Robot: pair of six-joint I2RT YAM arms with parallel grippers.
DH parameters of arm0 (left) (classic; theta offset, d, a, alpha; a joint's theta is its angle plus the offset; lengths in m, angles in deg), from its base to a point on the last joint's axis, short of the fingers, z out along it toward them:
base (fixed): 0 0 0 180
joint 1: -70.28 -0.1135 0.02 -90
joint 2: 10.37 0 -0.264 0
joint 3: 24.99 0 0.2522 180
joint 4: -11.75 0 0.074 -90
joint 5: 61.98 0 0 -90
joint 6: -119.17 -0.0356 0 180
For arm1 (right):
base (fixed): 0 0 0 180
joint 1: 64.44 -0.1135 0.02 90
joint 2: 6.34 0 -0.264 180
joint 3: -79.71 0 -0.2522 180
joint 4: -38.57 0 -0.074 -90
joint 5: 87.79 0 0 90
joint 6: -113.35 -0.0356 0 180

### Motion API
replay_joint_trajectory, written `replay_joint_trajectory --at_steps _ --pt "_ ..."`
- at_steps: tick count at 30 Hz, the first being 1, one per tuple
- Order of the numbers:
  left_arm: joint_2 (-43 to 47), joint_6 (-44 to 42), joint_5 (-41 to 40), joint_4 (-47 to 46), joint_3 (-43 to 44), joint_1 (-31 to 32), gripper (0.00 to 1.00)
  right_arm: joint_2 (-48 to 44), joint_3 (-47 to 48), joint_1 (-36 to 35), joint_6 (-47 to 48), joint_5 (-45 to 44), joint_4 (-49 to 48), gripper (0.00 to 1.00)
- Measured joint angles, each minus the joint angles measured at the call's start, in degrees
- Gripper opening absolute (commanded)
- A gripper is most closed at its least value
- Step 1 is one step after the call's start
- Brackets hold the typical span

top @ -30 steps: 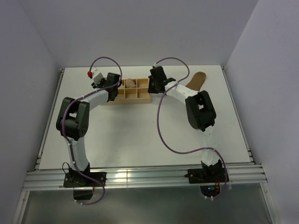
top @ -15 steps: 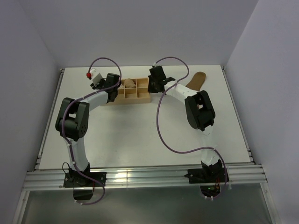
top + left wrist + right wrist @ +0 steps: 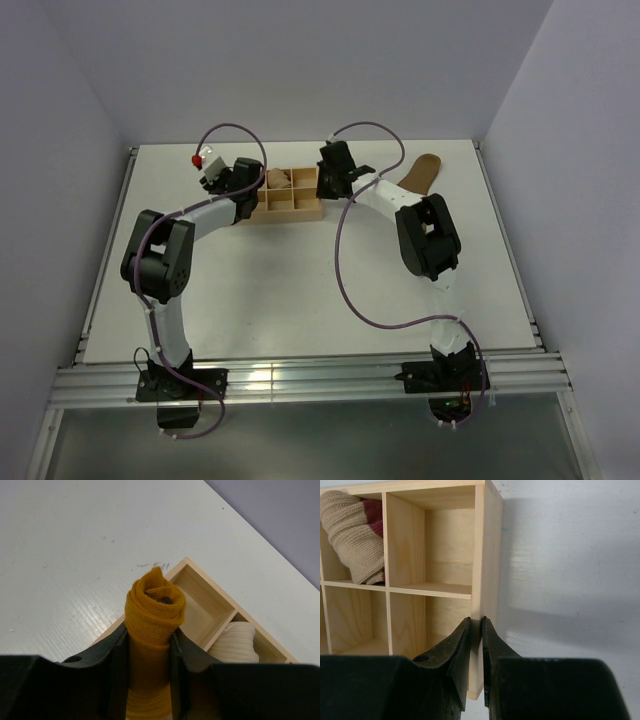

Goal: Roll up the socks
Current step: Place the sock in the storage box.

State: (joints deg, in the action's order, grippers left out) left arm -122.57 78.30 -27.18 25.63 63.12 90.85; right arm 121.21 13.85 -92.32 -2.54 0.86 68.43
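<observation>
A rolled mustard-orange sock (image 3: 155, 610) stands upright between the fingers of my left gripper (image 3: 149, 635), which is shut on it. It hangs over the corner compartment of a wooden divided box (image 3: 200, 605). In the top view the left gripper (image 3: 248, 178) is at the box's left end. My right gripper (image 3: 476, 622) is shut on the box's right outer wall (image 3: 482, 555), one finger inside and one outside. Seen from above, the right gripper (image 3: 335, 180) is at the box's right end. The olive-brown sock (image 3: 422, 171) lies flat at the table's far right.
The box (image 3: 290, 205) sits at the back middle of the white table. One compartment holds a pale rolled bundle (image 3: 355, 535) with a red band, and a cream bundle (image 3: 237, 640) fills the compartment beside the corner one. Grey walls close in the back and sides.
The left gripper has shifted a little to the right, over the box's left end, with the rolled sock. The right gripper has stayed shut on the box wall.
</observation>
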Motion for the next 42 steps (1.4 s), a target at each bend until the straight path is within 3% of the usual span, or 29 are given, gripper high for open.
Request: replay_joint_trajectory --at_steps 21,31,42 --pt "-0.2 -0.6 -4.7 0.4 -1.0 0.3 0.00 0.1 0.0 0.0 0.0 1.0 -0.3 0.00" --pt "-2.2 -0.3 -4.0 1.1 -1.0 0.6 0.00 0.1 0.0 0.0 0.0 1.3 -0.4 0.00" --pt "-3.3 1.9 0.8 8.9 3.4 1.1 0.00 0.2 0.0 0.0 -0.1 1.4 -0.5 0.00"
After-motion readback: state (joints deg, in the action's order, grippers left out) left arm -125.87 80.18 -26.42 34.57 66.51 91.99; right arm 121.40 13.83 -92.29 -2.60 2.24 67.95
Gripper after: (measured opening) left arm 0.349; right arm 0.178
